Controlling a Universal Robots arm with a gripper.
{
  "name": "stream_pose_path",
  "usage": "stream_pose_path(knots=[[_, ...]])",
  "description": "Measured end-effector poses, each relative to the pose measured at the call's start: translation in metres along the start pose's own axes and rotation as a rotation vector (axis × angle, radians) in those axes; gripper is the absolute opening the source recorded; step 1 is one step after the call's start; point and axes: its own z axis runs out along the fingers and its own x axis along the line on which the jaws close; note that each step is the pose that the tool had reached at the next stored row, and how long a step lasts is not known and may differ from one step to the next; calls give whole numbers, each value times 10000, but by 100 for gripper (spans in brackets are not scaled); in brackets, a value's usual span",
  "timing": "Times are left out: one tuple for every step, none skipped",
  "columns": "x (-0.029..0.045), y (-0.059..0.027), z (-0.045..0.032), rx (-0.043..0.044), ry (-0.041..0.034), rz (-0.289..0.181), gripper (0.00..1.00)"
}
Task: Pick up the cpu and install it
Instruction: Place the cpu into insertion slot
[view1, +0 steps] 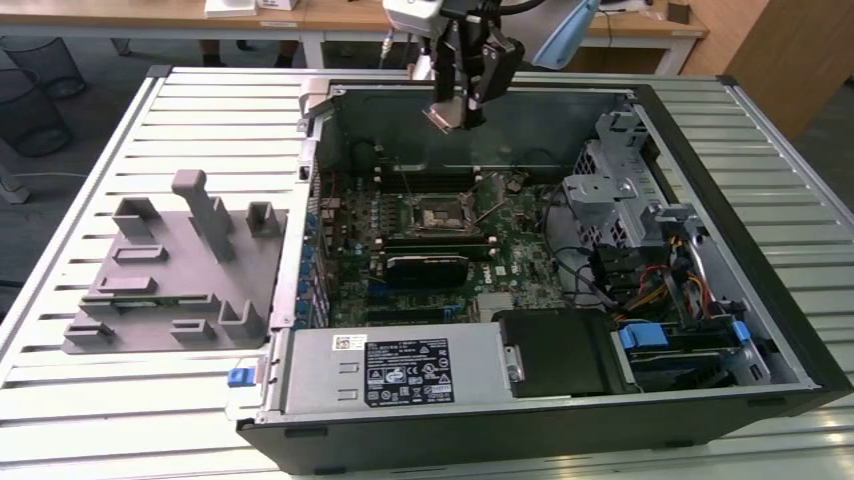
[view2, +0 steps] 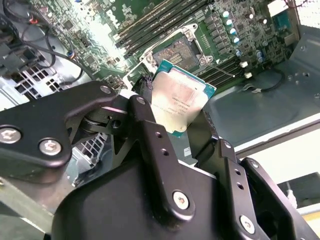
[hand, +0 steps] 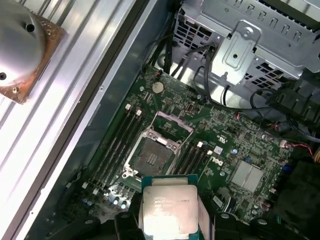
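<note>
Black gripper fingers sit closest in the second wrist view, and they are squeezed shut on the cpu, one finger on each side of it. So the gripper is clamped on the cpu, and the little square chip shows its shiny silver top with a thin blue-green rim around it. In the first wrist view the cpu sits between the gripper tips, and the square socket lies below it on the green board, with long dark slots on both sides of the socket. The cpu is up in the air and is not touching the socket. In the exterior view the gripper hangs over the back part of the open computer case, with the cpu held a bit tilted at its tip, well above the socket. The socket sits near the middle of the green board inside the case. At the front of the case is a grey metal box with a sticker on it, and beside that is a black cover. Bright wires run along the side on the exterior view's right. The case lies flat on a table made of pale slats. On the exterior view's left, next to the case, is a grey plastic block set with posts sticking up. In the first wrist view, a round silver metal piece on a brown square plate rests on the table slats outside the case.
</note>
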Motion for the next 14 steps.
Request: stream_pose_path(knots=[[0,0,1,3,-4,102,53],[1,0,1,5,-8,203,53],[1,0,2,8,-12,303,53],[1,0,2,10,-16,403,53],[2,0,3,13,-20,506,53],[2,1,4,16,-24,605,53],[2,1,4,18,-27,698,53],[2,1,4,21,-31,788,53],[2,1,5,23,-35,885,53],[3,1,5,26,-39,995,53],[3,1,6,29,-44,1106,53],[4,1,7,32,-48,1222,53],[4,1,8,35,-53,1347,53],[4,1,9,39,-59,1499,53]])
